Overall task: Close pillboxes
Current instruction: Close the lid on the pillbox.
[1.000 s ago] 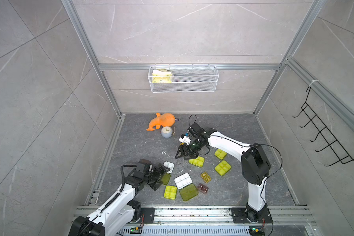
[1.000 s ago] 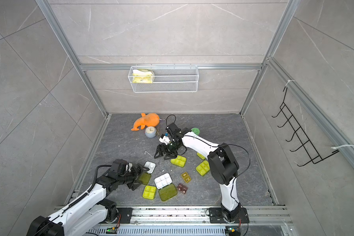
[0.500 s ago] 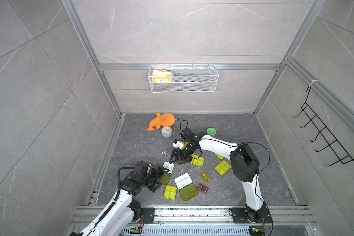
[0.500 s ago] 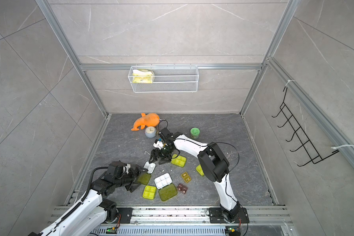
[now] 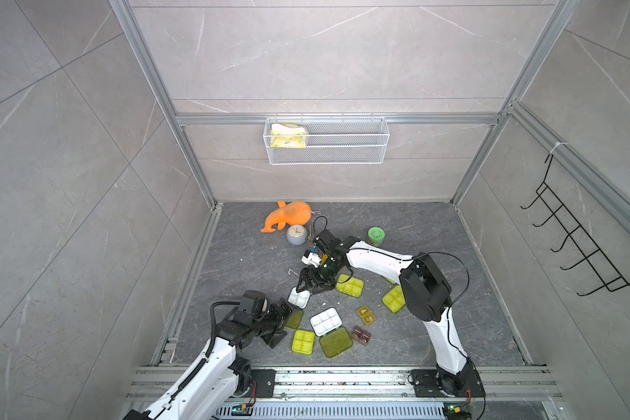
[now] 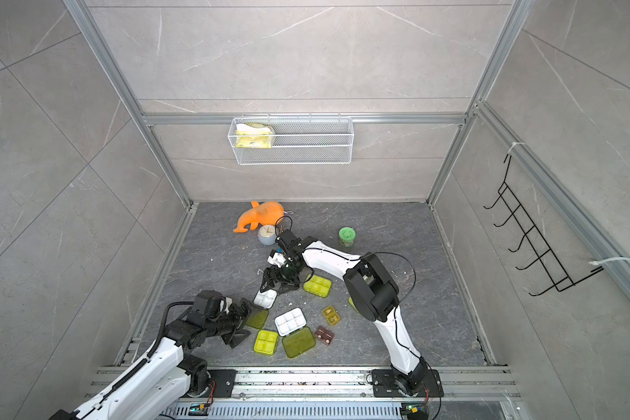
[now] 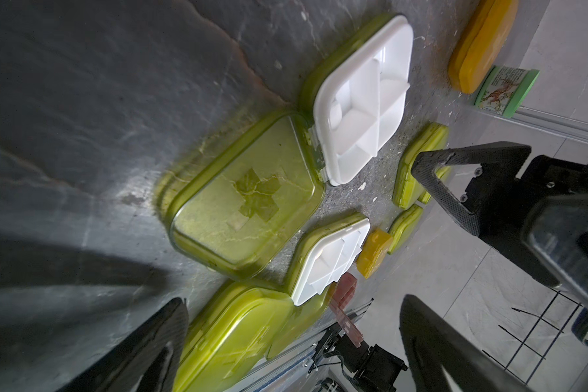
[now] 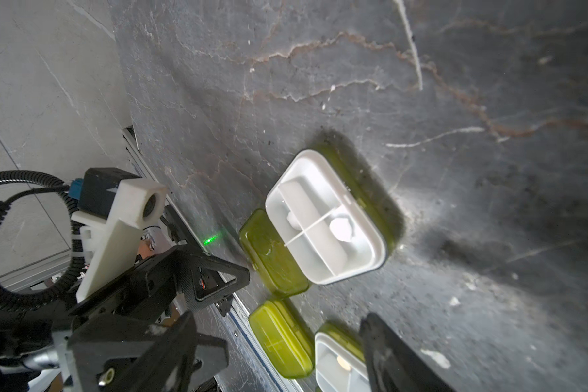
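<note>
Several pillboxes lie on the dark floor. The nearest open pillbox has a white four-cell tray (image 5: 299, 297) (image 6: 265, 299) (image 8: 326, 220) and a green lid (image 5: 294, 318) (image 7: 248, 200) lying flat. My left gripper (image 5: 283, 320) (image 6: 241, 320) (image 7: 292, 356) stands open by that lid. My right gripper (image 5: 311, 284) (image 6: 275, 284) (image 8: 275, 359) hangs open just beyond the tray, holding nothing. A second open pillbox (image 5: 326, 322) shows its six-cell tray and flat lid (image 5: 336, 342). Closed yellow-green pillboxes (image 5: 350, 285) (image 5: 303, 342) (image 5: 393, 299) and a small amber box (image 5: 366, 315) lie around.
A green-lidded jar (image 5: 376, 236), a small round clock (image 5: 296, 234) and an orange toy (image 5: 288, 215) stand at the back. A dark red small box (image 5: 361, 335) lies near the front. A wire basket (image 5: 326, 140) hangs on the back wall. An orange pillbox (image 7: 479, 44) lies near the jar.
My right arm has swung left and forward to the small open pillbox, uncovering the green-lidded jar. My left arm has shifted slightly beside the lid.
</note>
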